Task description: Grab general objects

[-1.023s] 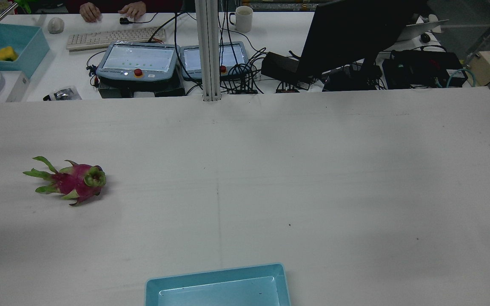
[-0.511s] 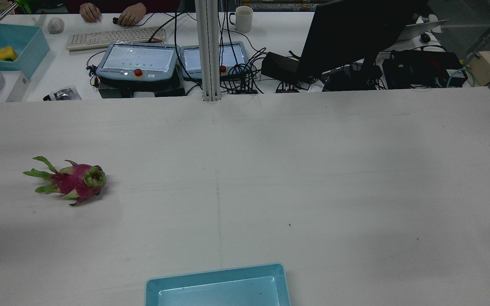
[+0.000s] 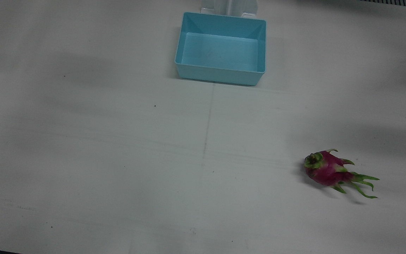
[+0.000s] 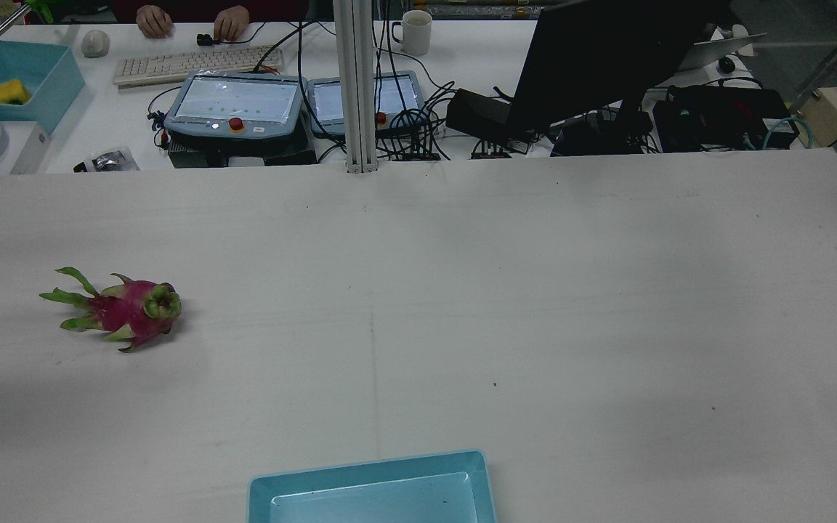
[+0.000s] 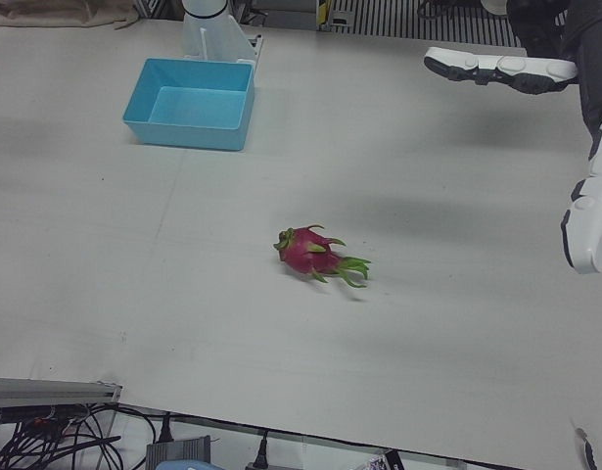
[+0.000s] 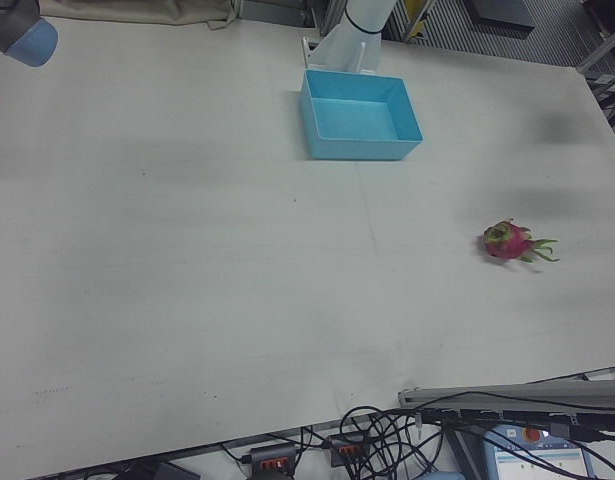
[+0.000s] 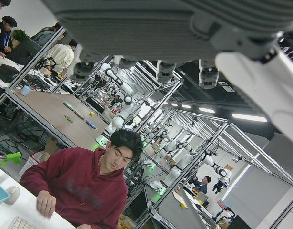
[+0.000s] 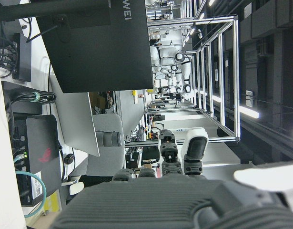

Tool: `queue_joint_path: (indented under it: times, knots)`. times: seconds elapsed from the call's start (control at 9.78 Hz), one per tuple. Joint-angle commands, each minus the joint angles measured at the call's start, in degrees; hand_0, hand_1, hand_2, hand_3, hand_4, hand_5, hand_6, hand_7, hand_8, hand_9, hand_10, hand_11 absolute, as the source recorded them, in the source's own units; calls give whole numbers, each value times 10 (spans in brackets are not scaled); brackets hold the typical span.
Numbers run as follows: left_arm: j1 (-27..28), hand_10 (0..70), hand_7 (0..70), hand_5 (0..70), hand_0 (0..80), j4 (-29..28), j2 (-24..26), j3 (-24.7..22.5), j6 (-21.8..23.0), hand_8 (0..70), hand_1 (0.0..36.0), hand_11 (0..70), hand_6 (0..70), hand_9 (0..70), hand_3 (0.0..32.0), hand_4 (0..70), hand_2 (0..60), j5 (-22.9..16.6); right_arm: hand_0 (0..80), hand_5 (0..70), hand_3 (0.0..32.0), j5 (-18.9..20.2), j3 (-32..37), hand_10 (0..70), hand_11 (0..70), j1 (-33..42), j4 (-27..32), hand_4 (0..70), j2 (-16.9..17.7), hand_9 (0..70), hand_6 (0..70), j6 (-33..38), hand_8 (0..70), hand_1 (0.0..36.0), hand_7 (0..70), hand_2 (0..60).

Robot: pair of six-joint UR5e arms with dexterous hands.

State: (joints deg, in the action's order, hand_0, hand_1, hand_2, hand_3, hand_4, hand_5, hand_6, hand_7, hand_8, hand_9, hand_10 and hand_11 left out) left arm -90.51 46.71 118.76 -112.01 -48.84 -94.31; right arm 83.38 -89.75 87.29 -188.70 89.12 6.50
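Still, the dragon fruit (image 4: 122,310) lies unmoved; left hand (image 5: 535,73) spread empty, right hand open and empty.

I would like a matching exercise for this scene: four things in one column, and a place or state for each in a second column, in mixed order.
Things:
1. dragon fruit
2. blue bin
3. left hand
4. mug

Places or states:
A. empty, near the arm pedestals
B. raised above the table's edge, holding nothing
C. lying on its side on the white table, on the robot's left half
D. on the operators' desk, beyond the table

Pairs: 1-C, 2-A, 3-B, 4-D
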Motion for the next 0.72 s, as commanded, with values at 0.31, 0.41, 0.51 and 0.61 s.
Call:
queue_joint_path:
  times: [0.31, 0.41, 0.51, 0.61]
  knots:
    - [1, 0, 126, 72, 510, 1, 5, 7, -1, 0, 116, 0, 0, 11, 230, 0, 0, 0, 0, 0, 0, -1, 0, 0, 0, 0, 0, 0, 0, 0, 0, 0, 0, 0, 0, 0]
    - [-2, 0, 123, 67, 507, 1, 4, 6, 0, 0, 115, 0, 0, 10, 238, 0, 0, -2, 0, 0, 0, 0, -1, 0, 0, 0, 0, 0, 0, 0, 0, 0, 0, 0, 0, 0]
    - [-4, 0, 118, 59, 505, 1, 1, 6, 0, 0, 112, 0, 0, 9, 244, 0, 0, -3, 0, 0, 0, 0, -1, 0, 0, 0, 0, 0, 0, 0, 0, 0, 0, 0, 0, 0]
    - [-6, 0, 112, 51, 502, 1, 6, 6, 1, 0, 109, 0, 0, 8, 246, 0, 0, -3, 0, 0, 0, -1, -1, 0, 0, 0, 0, 0, 0, 0, 0, 0, 0, 0, 0, 0]
